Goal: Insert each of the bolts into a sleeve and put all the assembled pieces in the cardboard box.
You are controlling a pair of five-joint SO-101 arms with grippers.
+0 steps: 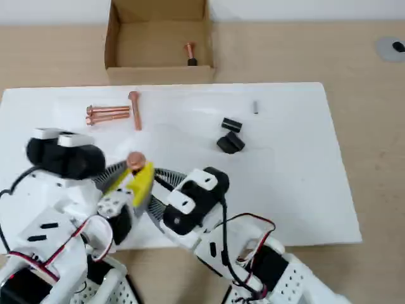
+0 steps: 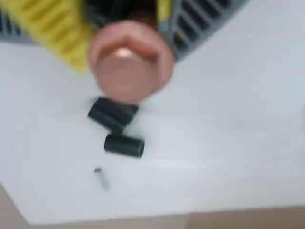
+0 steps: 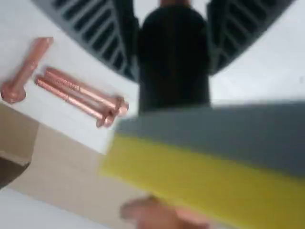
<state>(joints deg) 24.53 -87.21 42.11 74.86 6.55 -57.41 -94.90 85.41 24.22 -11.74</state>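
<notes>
One bolt, one sleeve gripped; three bolts, three sleeves loose.

Nope, nothing to read in this one. No print, label, number or sign that I can make out on the plain brown cardboard box at the far side, on the copper-coloured metal bolts, or on the small black cylindrical sleeves.
</notes>
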